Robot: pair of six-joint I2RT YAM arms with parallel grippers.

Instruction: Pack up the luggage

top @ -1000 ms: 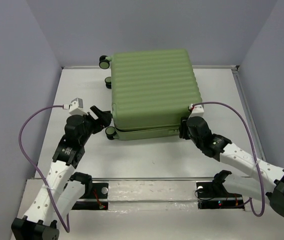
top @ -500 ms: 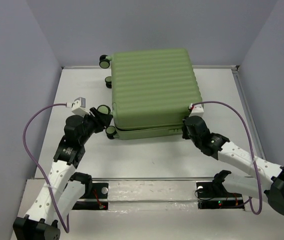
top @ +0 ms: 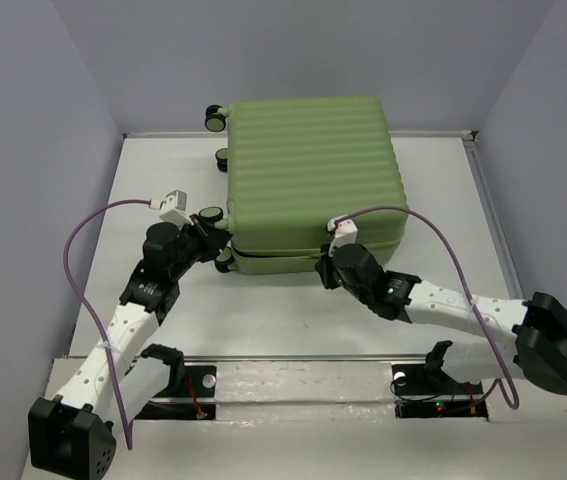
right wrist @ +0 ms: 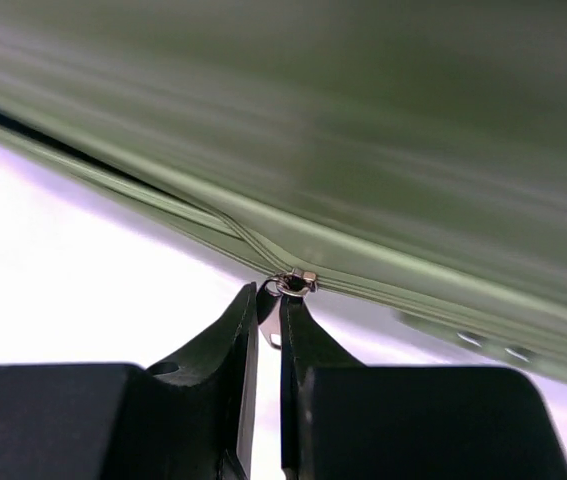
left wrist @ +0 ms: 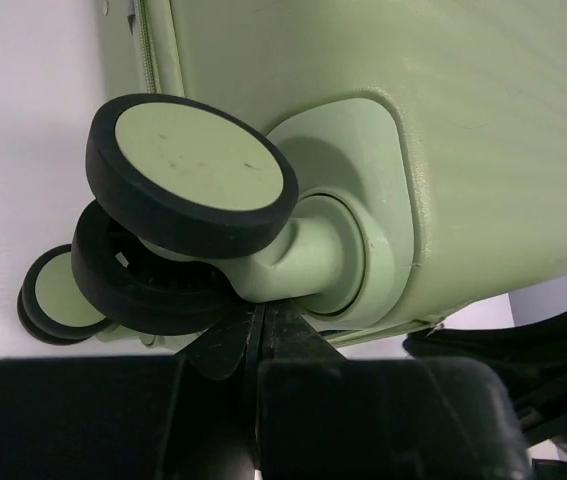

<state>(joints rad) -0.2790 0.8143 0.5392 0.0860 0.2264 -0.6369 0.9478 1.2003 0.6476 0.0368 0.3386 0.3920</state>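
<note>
Here's the suitcase [top: 308, 175], pale green and ribbed, lying flat and only partly zipped on the worktop [top: 263, 310], with both arms working its near edge

Over at the suitcase's near-left corner, the left fingers [top: 215, 243] are tucked right in against the wheels. From the left wrist view, those fingers [left wrist: 225, 348] are pressed together, only a thin slit between them and nothing visible in it. Their tips sit just under the green stem of the big black wheel [left wrist: 193, 175], so close that touching or not is too tight to call. A second wheel [left wrist: 133, 275] sits just below the first, and a smaller-looking one [left wrist: 58, 295] lies beyond it, all on that same corner

Now the suitcase's near side, right of the middle: the right fingers [top: 325, 272] are hard up against the seam. The right wrist view shows it best, though the shell above is blurred. The fingers [right wrist: 238, 330] are pinched on the little metal zip pull [right wrist: 294, 283], which sits at their very tips, right on the zip line [right wrist: 163, 205] running along the suitcase's edge

The shell fills the frame above those fingers, the white worktop below
</note>
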